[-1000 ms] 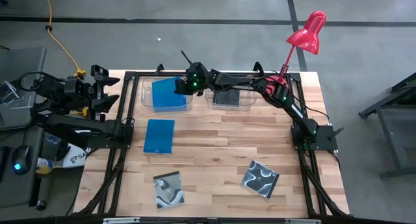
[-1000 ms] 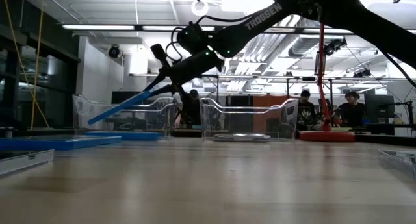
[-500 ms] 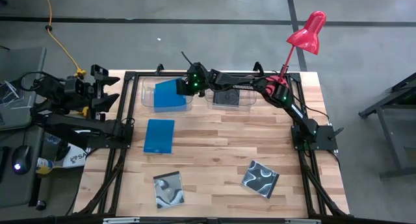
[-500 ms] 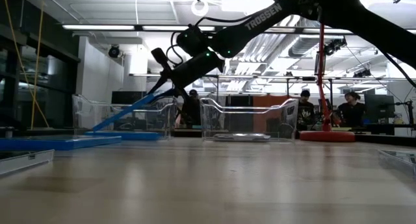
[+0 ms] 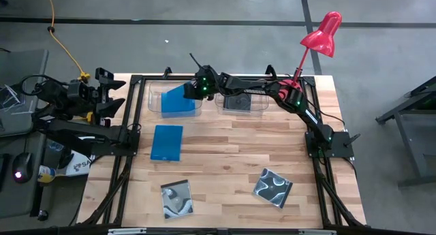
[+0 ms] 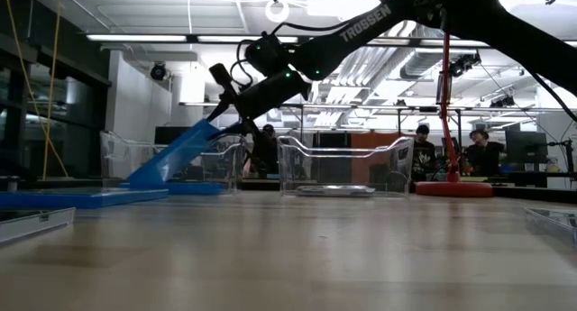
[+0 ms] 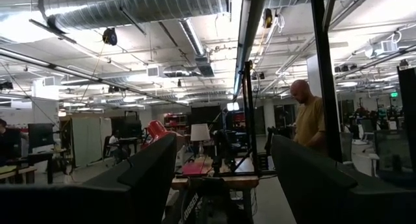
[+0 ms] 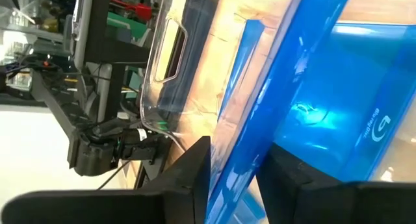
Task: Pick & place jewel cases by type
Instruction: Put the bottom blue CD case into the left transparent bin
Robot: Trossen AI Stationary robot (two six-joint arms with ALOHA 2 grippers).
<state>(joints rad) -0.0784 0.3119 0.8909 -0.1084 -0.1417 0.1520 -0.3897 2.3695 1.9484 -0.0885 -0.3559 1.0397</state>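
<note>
My right gripper (image 5: pixel 195 90) reaches over the clear tub (image 5: pixel 154 104) at the table's far left, jaws parted around the upper end of a bright blue jewel case (image 5: pixel 177 99). That case stands tilted in the tub (image 6: pixel 176 158), lower edge down on another blue case (image 6: pixel 194 188) lying flat there. A third blue case (image 5: pixel 167 142) lies on the table. A black case (image 5: pixel 238 101) lies in the neighbouring tub (image 5: pixel 259 105). Two swirl-covered cases (image 5: pixel 177 198) (image 5: pixel 273 187) lie near the front. My left gripper (image 7: pixel 224 165) waits open, raised off the table's left edge. My right gripper has the blue case's upper edge (image 8: pixel 237 165) between its two fingers (image 8: pixel 188 178), which come slanting down from the table's right and lie across that edge. Whether the pads still touch the case I cannot tell. The case is tilted, its lower edge resting inside the tub.
A red desk lamp (image 5: pixel 320 34) stands at the far right corner, behind my right arm. A black frame (image 5: pixel 133 112) runs along the table's left, right and far sides. People sit in the room beyond the table (image 6: pixel 487 153).
The blue case has tipped down inside the far-left tub: its lower end has sunk onto the case lying there, and it has rolled so its broad face shows in the low view, while its upper end has stayed at my right gripper, which has kept its place.
</note>
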